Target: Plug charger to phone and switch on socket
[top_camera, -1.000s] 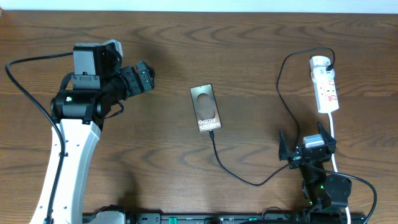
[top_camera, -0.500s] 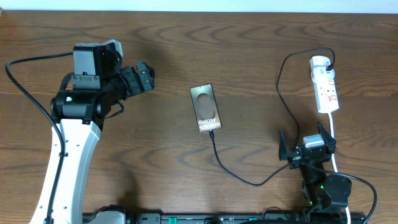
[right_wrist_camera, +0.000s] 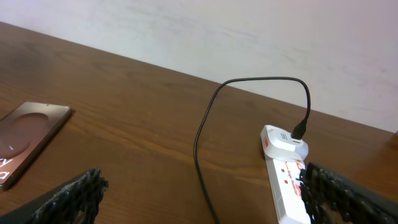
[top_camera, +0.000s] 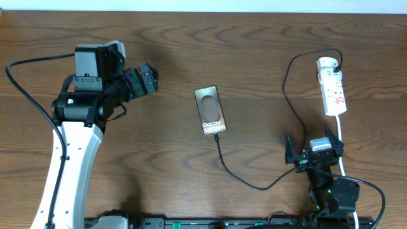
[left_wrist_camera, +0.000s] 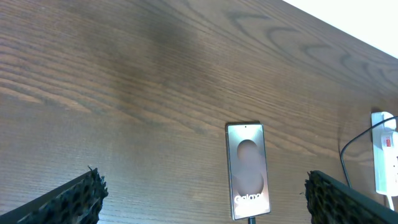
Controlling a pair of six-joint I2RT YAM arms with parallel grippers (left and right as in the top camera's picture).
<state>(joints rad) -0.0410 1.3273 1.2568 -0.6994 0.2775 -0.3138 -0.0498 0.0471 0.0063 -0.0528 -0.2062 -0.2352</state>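
White left arm (top_camera: pixel 68 149) extended forward, left fingers (left_wrist_camera: pixel 71 200) apart, right fingers (right_wrist_camera: pixel 71 198) apart

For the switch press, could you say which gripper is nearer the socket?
The right gripper, close by the socket; the left gripper is far across.

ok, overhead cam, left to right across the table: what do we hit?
left end effector → phone → socket. Left out because their spans overlap others: charger, right end effector.
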